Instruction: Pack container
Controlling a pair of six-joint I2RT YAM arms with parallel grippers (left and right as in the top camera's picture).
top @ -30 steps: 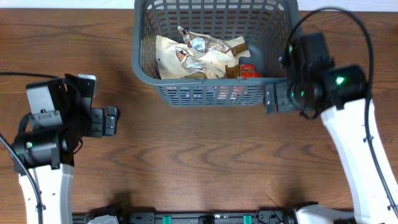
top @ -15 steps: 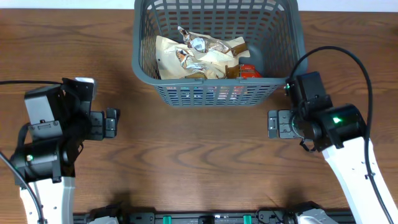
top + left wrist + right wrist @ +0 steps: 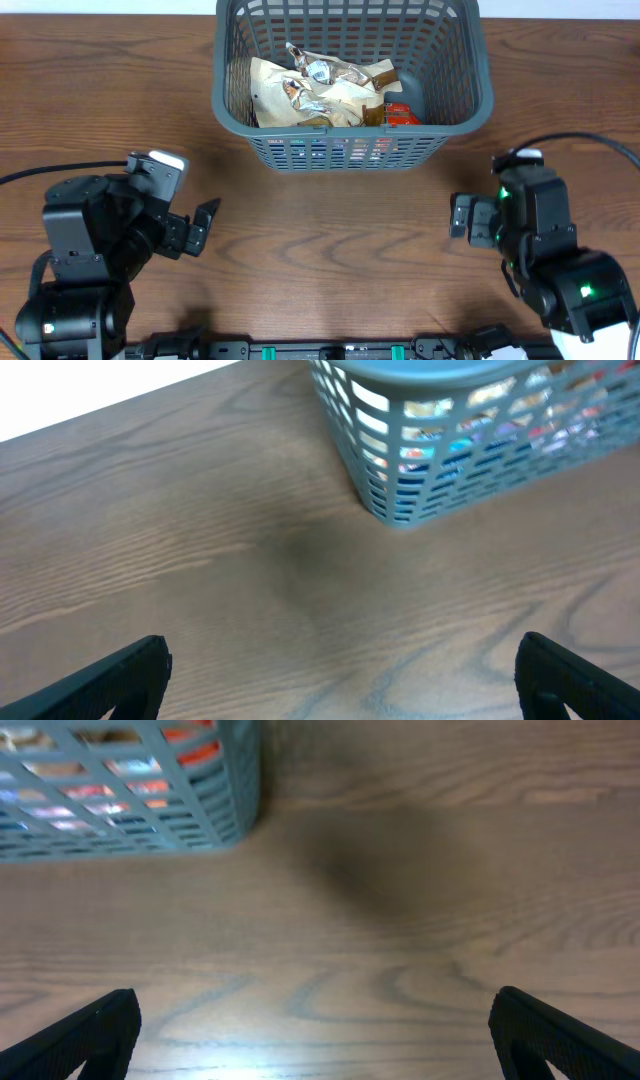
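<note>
The container [image 3: 222, 80], a dark grey lattice basket, stands at the far middle of the wooden table. Inside it lie beige and silver packets [image 3: 320, 85] and a red packet [image 3: 402, 113]. My left gripper [image 3: 198, 228] hovers open over bare wood near the front left, well short of the basket. My right gripper [image 3: 462, 215] stands open at the front right, also apart from it. In the left wrist view the gripper [image 3: 345, 680] spans bare wood, with the basket's corner [image 3: 400, 490] ahead to the right. The right wrist gripper [image 3: 318, 1035] likewise holds nothing, the basket's wall [image 3: 130, 810] ahead to its left.
A dark rail [image 3: 320, 350] runs along the table's near edge between the two arm bases. Black cables [image 3: 40, 172] trail from each arm. Bare wood [image 3: 330, 240] lies between the grippers and the basket.
The right gripper has drawn back from the basket's right front corner toward the near edge. The left arm has also pulled back and turned slightly toward the basket. Both stayed open.
</note>
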